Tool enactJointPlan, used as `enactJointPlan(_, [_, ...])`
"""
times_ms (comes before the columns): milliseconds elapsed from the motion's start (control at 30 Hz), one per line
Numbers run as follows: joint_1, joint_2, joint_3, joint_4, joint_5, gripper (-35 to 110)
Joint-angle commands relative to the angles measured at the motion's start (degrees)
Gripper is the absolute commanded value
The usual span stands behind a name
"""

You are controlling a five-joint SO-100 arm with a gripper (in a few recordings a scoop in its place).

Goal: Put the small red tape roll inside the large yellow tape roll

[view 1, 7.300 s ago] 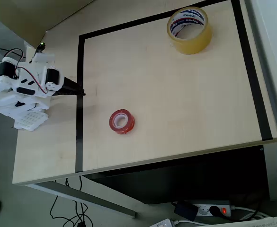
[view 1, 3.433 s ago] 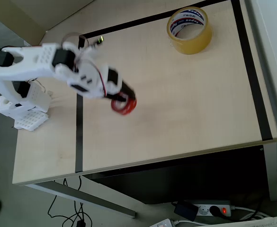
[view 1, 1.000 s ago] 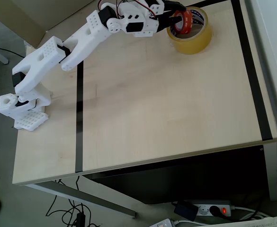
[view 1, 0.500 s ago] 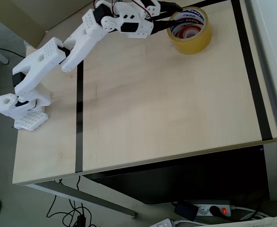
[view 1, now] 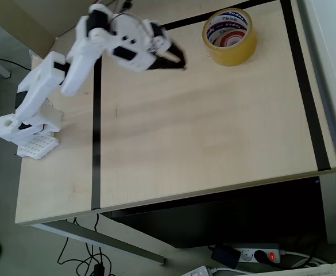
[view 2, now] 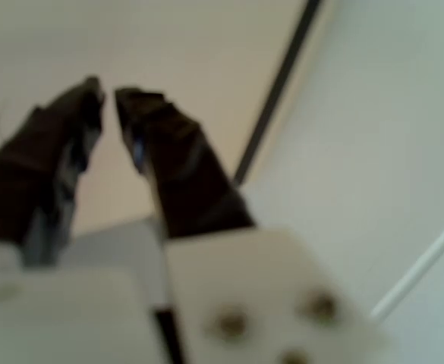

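In the overhead view the large yellow tape roll (view 1: 237,55) lies flat at the table's back right. The small red tape roll (view 1: 233,39) rests inside its ring, partly hidden by the printed white core. My gripper (view 1: 178,60) hovers over the table to the left of both rolls, well apart from them, at the end of the white arm (view 1: 93,46). In the blurred wrist view my gripper (view 2: 108,91) has its dark fingers (view 2: 184,167) almost together, with nothing between them.
A black tape line (view 1: 96,115) frames the work area of the pale wooden table (view 1: 202,132). The arm's base (view 1: 27,129) is clamped at the left edge. The table's front edge drops to a power strip (view 1: 254,254) on the floor.
The red roll went from the table's middle, carried by my gripper, into the yellow roll and was let go. In the last half second the arm has pulled back to the left.
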Motion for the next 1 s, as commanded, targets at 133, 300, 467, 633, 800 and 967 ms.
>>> enactJointPlan(133, [6.15, 25.22, 9.23, 2.99, 2.46, 0])
enactJointPlan(300, [6.06, 39.02, 27.60, 2.90, 2.55, 0])
enactJointPlan(467, [5.27, 58.45, 56.07, -2.81, 2.55, 0])
enactJointPlan(633, [5.54, 82.18, 96.42, -26.37, 4.31, 0])
enactJointPlan(800, [4.31, 96.15, 120.50, -36.56, 8.53, 0])
enactJointPlan(967, [0.35, 113.82, 143.70, -47.55, 9.93, 0])
